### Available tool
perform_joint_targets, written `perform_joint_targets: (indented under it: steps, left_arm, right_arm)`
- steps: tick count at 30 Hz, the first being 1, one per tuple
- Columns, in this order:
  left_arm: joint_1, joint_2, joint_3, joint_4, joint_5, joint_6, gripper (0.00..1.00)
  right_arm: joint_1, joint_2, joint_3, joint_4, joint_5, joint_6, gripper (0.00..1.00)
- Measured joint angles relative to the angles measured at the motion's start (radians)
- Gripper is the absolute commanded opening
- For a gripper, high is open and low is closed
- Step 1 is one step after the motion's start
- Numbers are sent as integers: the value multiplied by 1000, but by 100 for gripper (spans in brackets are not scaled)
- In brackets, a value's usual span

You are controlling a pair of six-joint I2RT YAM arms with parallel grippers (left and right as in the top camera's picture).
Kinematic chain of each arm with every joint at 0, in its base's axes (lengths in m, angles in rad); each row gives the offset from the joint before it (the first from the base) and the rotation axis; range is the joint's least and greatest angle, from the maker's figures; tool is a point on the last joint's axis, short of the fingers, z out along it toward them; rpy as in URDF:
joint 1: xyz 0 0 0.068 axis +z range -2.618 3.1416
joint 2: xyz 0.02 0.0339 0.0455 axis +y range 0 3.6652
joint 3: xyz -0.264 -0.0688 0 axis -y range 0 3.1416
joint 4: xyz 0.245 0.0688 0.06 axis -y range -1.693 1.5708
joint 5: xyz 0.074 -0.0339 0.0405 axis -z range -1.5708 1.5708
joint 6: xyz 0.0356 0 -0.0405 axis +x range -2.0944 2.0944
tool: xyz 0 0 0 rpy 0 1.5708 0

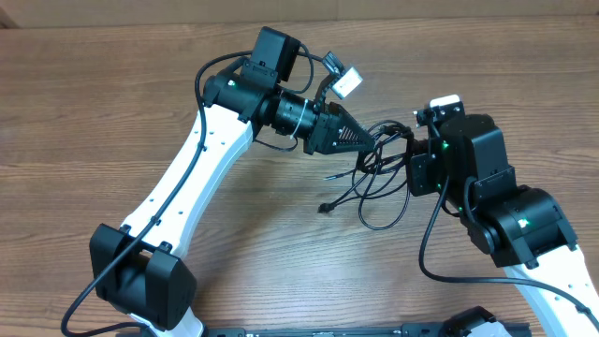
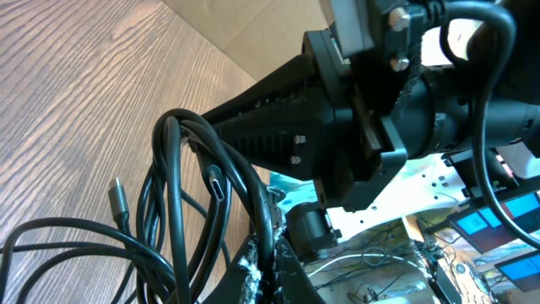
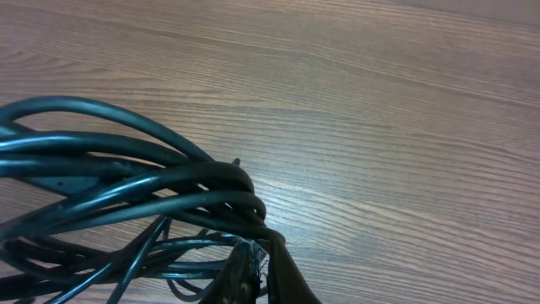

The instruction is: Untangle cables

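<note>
Two robot arms are gripping one tangle of thin black cables [image 1: 379, 178] between them above a wooden surface [image 1: 112, 112].
The left fingers [image 1: 372, 140] are clamping shut on the tangle's left side. Loops are trailing toward the near edge, and one loose plug [image 1: 325, 207] is lying pointing left. The right fingers [image 1: 410, 156] are pinching shut on the right side, their tips hidden by cords. Background screens [image 2: 489, 224] are showing too blurred to read.

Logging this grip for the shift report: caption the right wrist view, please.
Knotted bundle of black cables pinched in the shut right tool, over the wood-grain table.
</note>
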Motion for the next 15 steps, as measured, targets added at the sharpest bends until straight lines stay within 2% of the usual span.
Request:
perform_joint_targets:
  steps: [9, 10, 11, 13, 15]
  left_arm:
    - [0, 0, 0, 0, 16, -18, 4]
    - [3, 0, 0, -1, 18, -24, 4]
    - [6, 0, 0, 0, 18, -30, 4]
    - [14, 0, 0, -1, 19, -39, 4]
    - [24, 0, 0, -2, 21, -51, 4]
  right_arm:
    - [0, 0, 0, -18, -21, -57, 13]
    - [0, 0, 0, 2, -43, -98, 25]
    - [0, 0, 0, 17, -51, -115, 41]
    - [0, 0, 0, 42, -63, -134, 51]
    - [0, 0, 0, 71, -70, -149, 52]
